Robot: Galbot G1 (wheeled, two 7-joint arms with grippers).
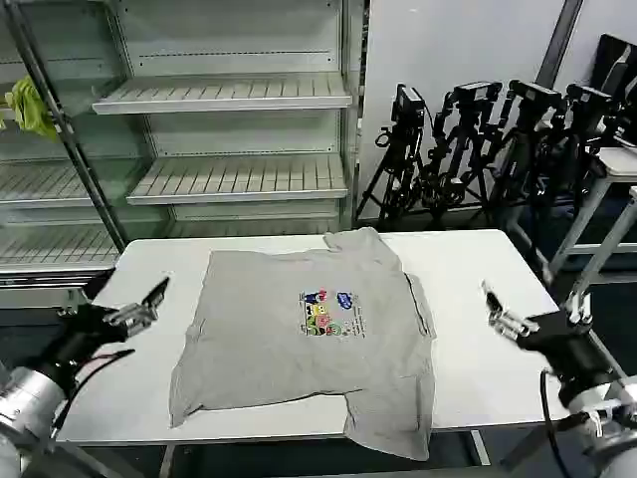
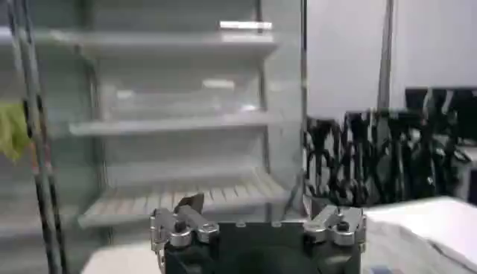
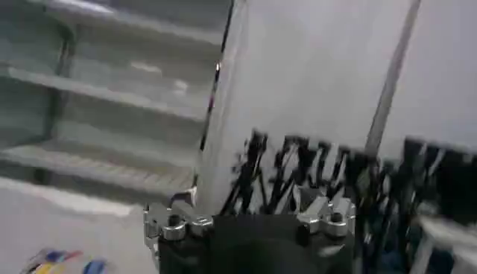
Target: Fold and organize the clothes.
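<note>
Grey T-shirt (image 1: 299, 339) between left claw (image 1: 139, 304) and right claw (image 1: 501, 311)

Light grey T-shirt (image 1: 299, 344) with multicoloured chest print (image 1: 330, 313) on white table (image 1: 468, 299); yellow-green cloth (image 1: 30, 108); black tripods (image 1: 478, 149).

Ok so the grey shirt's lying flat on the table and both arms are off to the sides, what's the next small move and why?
Probably bring the left end effector in and down to the near left edge of the light grey cotton T-shirt. The shirt lies spread, print up, on the white table, unfolded, and both the left and the right end effector hover beside it, holding nothing.
</note>
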